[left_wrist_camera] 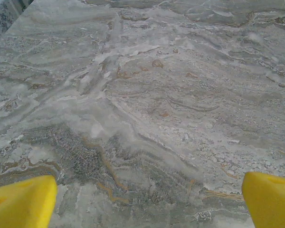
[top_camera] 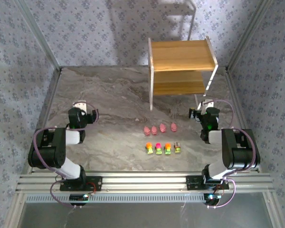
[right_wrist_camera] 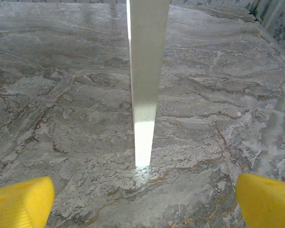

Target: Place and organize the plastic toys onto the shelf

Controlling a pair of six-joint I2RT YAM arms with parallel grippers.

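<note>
Nothing's been started here, far as I can tell. All eight little plastic toys are sitting on the grey-brown marbled bench (top_camera: 109, 95), lined up in two neat rows between the arms. The four pink pig-shaped figures (top_camera: 159, 128) are in the far row. The four blocky toys with orange, pink or grey tops on green-yellow bases (top_camera: 163, 148) are just nearer the arms.

The small two-tier shelf with light-brown wooden boards and thin white metal side frames (top_camera: 180, 61) stands at the far side, right of centre and well apart from the toys. Both boards look bare to me, so that's eight placements left to do.

The left arm's fingers (top_camera: 80, 105) are over bare bench off to the left, nowhere near the toys. On its wrist camera the yellow fingertips (left_wrist_camera: 21, 202) are spread wide with nothing between them. The right arm's fingers (top_camera: 207, 104) are near the shelf's front right corner. Its wrist camera looks straight at a white upright leg (right_wrist_camera: 145, 95), and its fingertips (right_wrist_camera: 19, 202) are also wide and empty.

The bench looks flat and smooth, with a bit of glare at the foot of that leg. Around it there's grey floral wallpaper (top_camera: 19, 57) and the aluminium rail (top_camera: 147, 183) the arms bolt onto. A pale white-framed stand with thin legs (top_camera: 180, 14) sits behind the shelf.
</note>
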